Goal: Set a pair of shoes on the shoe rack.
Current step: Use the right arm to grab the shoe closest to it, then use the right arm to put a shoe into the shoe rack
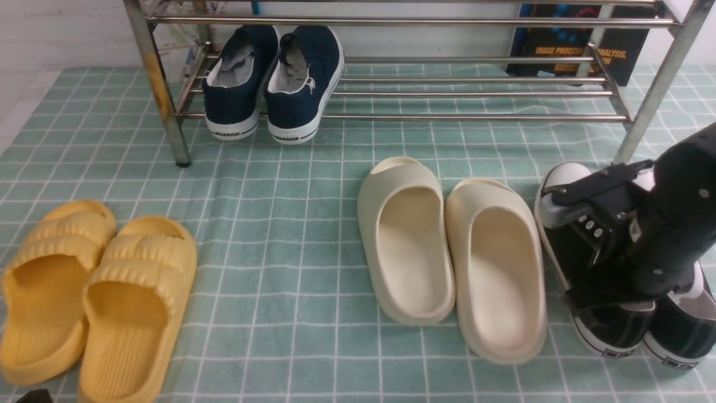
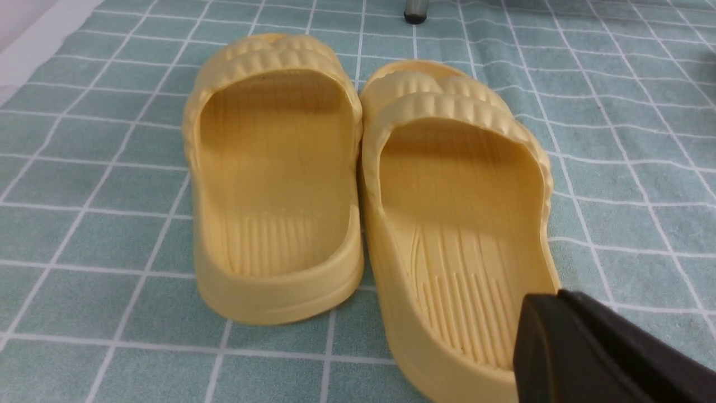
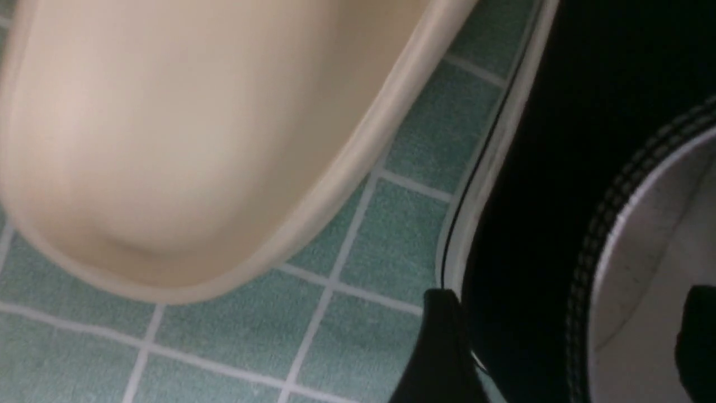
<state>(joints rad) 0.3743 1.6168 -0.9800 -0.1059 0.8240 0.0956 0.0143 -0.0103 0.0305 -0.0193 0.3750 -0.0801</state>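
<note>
Front view: my right pincer point(image 1: 593, 235) reaches down over the left-hand one of the two black canvas sneakers point(image 1: 615, 330). The pair stands on the green checked surface point(image 1: 279, 224) at far right, beside the cream foam slides point(image 1: 408, 240) and in front of the steel shoe rack point(image 1: 391, 22), where navy slip-ons point(image 1: 268, 84) sit on the lower bars.

Left wrist view: my left pincer point(image 2: 587, 347), fingers pressed together and empty, hangs over the yellow slides point(image 2: 274, 168), well apart from the sneakers.

Right wrist view: the jaws stand wide, one finger point(image 3: 442, 347) outside the sneaker's sidewall, the other point(image 3: 696, 336) inside its opening, nothing clamped.
</note>
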